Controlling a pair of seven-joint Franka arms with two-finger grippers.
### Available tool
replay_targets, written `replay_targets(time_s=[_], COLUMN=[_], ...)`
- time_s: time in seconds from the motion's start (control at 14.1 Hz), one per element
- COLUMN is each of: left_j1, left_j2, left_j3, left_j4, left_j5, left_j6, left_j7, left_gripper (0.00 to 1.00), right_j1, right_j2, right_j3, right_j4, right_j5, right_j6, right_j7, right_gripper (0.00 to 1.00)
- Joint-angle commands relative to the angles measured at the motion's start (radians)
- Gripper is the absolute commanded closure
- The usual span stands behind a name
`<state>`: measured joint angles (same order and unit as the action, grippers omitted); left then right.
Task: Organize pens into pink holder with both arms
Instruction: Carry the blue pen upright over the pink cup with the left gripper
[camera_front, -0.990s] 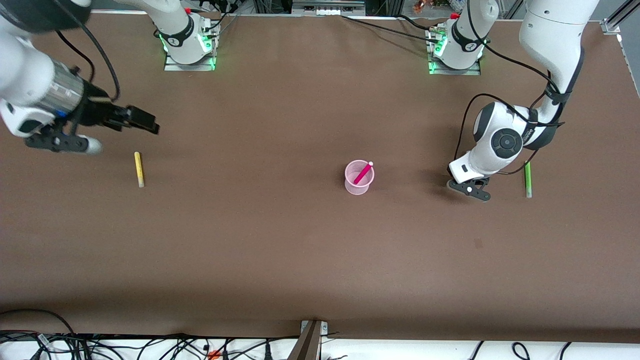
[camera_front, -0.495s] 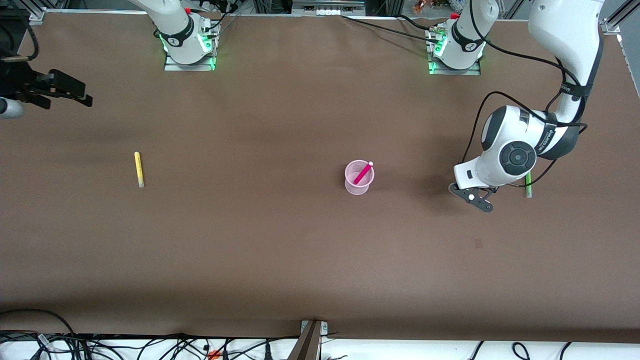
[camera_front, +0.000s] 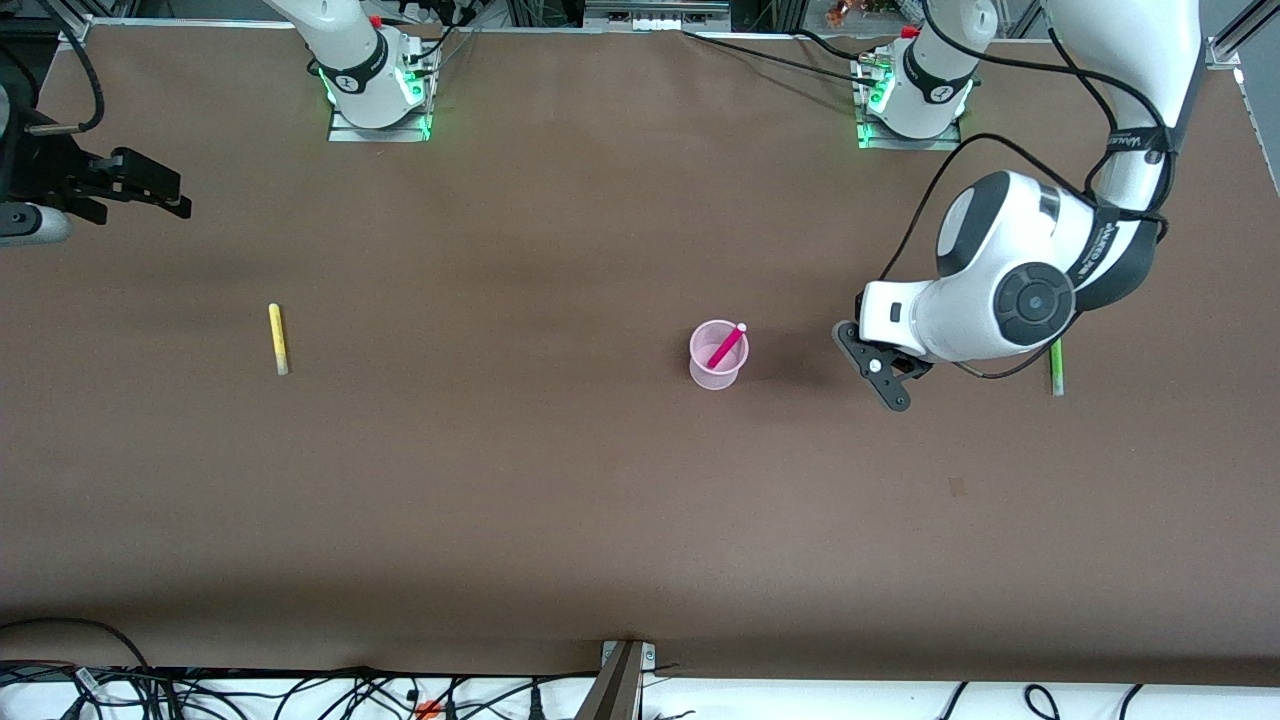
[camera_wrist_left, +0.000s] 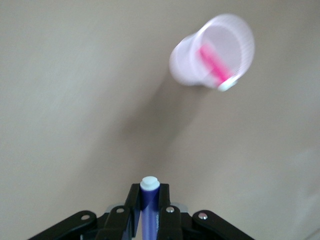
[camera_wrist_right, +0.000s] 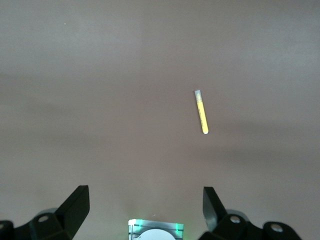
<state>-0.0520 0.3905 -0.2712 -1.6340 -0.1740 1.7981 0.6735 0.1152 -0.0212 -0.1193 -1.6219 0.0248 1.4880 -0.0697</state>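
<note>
The pink holder (camera_front: 716, 366) stands mid-table with the magenta pen (camera_front: 727, 345) leaning inside it. My left gripper (camera_front: 884, 374) hovers over the table beside the holder, toward the left arm's end. In the left wrist view my left gripper (camera_wrist_left: 149, 193) is shut on the purple pen (camera_wrist_left: 149, 212), pale tip out, and the holder (camera_wrist_left: 186, 56) and magenta pen (camera_wrist_left: 214, 64) show ahead. The green pen (camera_front: 1054, 370) lies partly hidden under the left arm. The yellow pen (camera_front: 277, 338) lies toward the right arm's end. My right gripper (camera_front: 160, 192) is open and empty; the right wrist view shows the yellow pen (camera_wrist_right: 201, 112) below it.
The two arm bases (camera_front: 378, 85) (camera_front: 908, 95) stand along the table's edge farthest from the front camera. Cables hang off the table's near edge (camera_front: 620, 665). The right arm's base also shows in the right wrist view (camera_wrist_right: 154, 230).
My left gripper has moved with the purple pen from beside the green pen toward the holder. My right gripper pulled back from near the yellow pen toward the right arm's end of the table.
</note>
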Motion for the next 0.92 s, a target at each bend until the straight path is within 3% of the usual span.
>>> replay_targets(time_s=[0.0, 0.21, 0.35, 0.64, 0.85], left_j1=[-0.011, -0.058, -0.091, -0.153, -0.154], left_j2=[0.051, 0.196, 0.309, 0.311, 0.271], left_j3=[-0.009, -0.039, -0.042, -0.043, -0.046], left_j4=[0.103, 0.270, 0.396, 0.358, 0.187], left_j5=[-0.218, -0.456, -0.544, -0.562, -0.548], left_j6=[-0.028, -0.020, 0.006, 0.174, 0.315], left_j7=[0.066, 0.084, 0.186, 0.461, 0.714], left_gripper=[1.00, 1.00, 1.00, 1.00, 1.00], right_j1=[-0.019, -0.016, -0.019, -0.008, 0.007], right_j2=[-0.029, -0.010, 0.006, 0.017, 0.017], right_j3=[0.018, 0.020, 0.017, 0.021, 0.021], right_j4=[-0.024, 0.031, 0.039, 0.039, 0.039], right_j5=[-0.029, -0.040, -0.049, -0.071, -0.098], right_j6=[0.021, 0.011, 0.015, 0.017, 0.014], right_j7=[-0.002, -0.009, -0.005, -0.004, -0.005], right_gripper=[0.00, 0.00, 0.00, 0.00, 0.00])
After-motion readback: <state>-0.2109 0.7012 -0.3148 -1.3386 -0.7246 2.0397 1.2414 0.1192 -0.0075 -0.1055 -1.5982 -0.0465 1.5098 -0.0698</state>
